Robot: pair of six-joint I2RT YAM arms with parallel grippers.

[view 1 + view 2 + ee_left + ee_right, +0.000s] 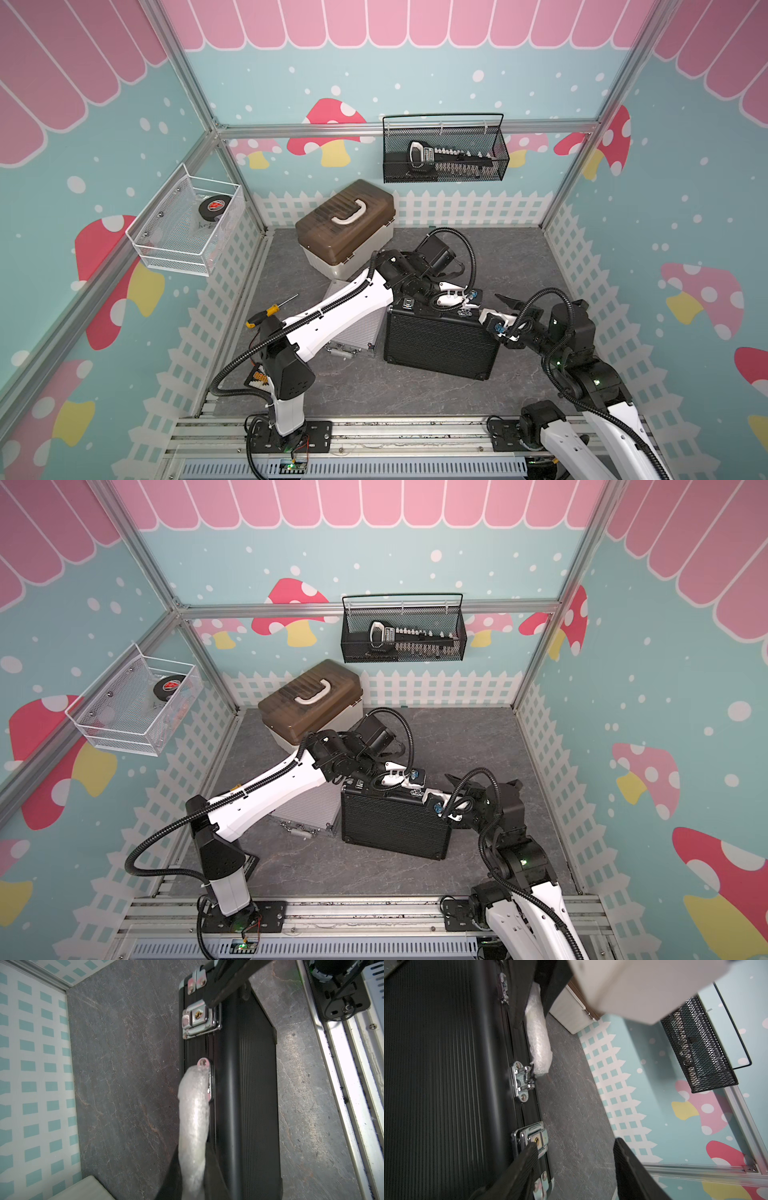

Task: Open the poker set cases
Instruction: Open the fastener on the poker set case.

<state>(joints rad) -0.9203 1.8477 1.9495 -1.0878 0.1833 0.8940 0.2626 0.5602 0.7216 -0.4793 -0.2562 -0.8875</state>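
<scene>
Aluminium rail [374, 432] runs along the near edge and carries both arm bases, with the grey stone-patterned floor [365, 386] beyond it. On that floor, right of centre, the larger black ribbed metal case [440, 345] stands upright on its edge, with its two halves together. Its handle [193, 1105], swathed in clear bubble wrap, is on the top edge. The left gripper [192, 1147] reaches over from the left and is clamped tight on that handle.

The right gripper [575, 1142] comes in from the right with its fingers spread wide and nothing between them. One finger touches the chrome latch [533, 1138] at the case's top right corner, and its twin hangs over bare floor beyond the case. Whether the latch is fastened or released cannot be told.

Just left of the black case, partly under the left arm, the smaller silver ribbed metal case [361, 332] lies flat and closed. A yellow-and-black-handled screwdriver [270, 311] shows farther left. Behind both cases, toward the back wall, sits the tall cream box with a brown translucent lid [345, 224]. A white wire basket [166, 249] hangs on the left wall and a black mesh basket [444, 172] on the back wall.
</scene>
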